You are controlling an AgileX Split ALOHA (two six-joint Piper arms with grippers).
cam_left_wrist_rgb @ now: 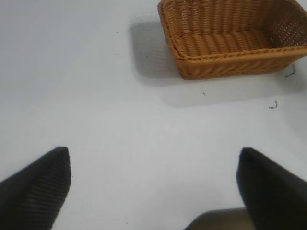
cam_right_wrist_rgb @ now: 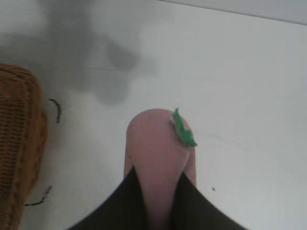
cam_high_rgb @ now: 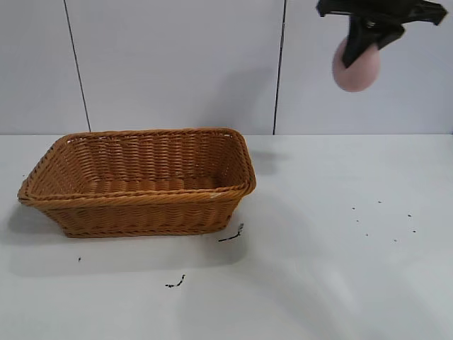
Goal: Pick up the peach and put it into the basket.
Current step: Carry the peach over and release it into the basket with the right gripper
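White desk (cam_high_rgb: pixel 340 283) across the whole scene. Wicker basket (cam_high_rgb: pixel 141 180) resting near the left edge, nothing inside. Left gripper (cam_left_wrist_rgb: pixel 153 184) hovering over bare desk, jaws spread wide, nothing between. Right gripper (cam_high_rgb: pixel 368 39) high above the far right corner, jaws clamped around the peach (cam_high_rgb: pixel 357 67), green leaf (cam_right_wrist_rgb: pixel 183 130) on top.

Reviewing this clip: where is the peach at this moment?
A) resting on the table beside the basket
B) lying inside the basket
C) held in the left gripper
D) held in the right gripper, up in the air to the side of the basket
D: the right gripper is clamped on the peach high above the table, off to the side of the basket, which holds nothing.
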